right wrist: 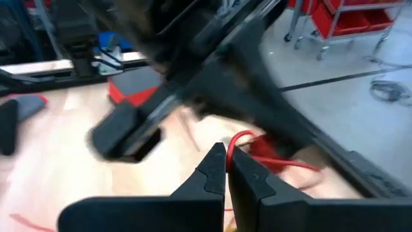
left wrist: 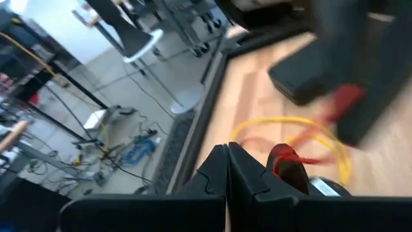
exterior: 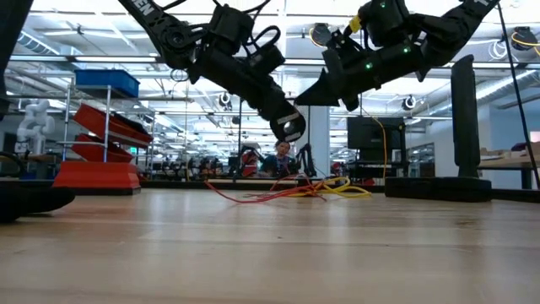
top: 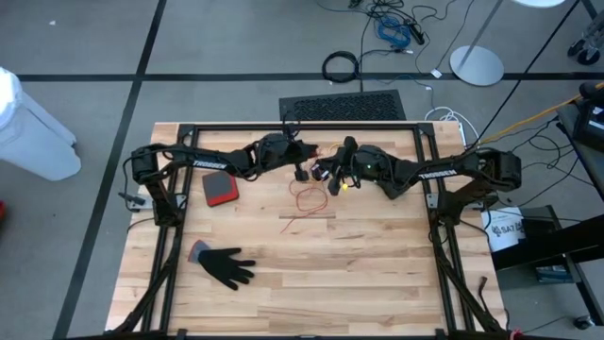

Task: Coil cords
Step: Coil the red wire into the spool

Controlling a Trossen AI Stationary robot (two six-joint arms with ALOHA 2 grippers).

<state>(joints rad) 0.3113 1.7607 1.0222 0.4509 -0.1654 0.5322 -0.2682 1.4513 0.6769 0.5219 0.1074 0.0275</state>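
Observation:
A thin red-orange cord (top: 307,200) lies on the table's middle, and a yellow cord (exterior: 346,187) lies tangled with it at its far end. No black cord lies with them. My left gripper (top: 307,170) is shut and hovers above the cords; its wrist view shows the shut fingertips (left wrist: 227,158) over the yellow loop (left wrist: 290,122). My right gripper (top: 332,179) is also shut and close to the left one, above the red cord (right wrist: 248,138). In the low view both grippers (exterior: 289,127) (exterior: 325,93) hang clear of the table, and in the right wrist view a red strand runs up to the right one's fingertips.
A black glove (top: 226,266) lies near the table's front left and a red pad (top: 219,189) at the left. A black mat (top: 344,107) sits beyond the far edge. A thick black cable ring (top: 341,66) and blue cables (top: 392,33) lie on the floor.

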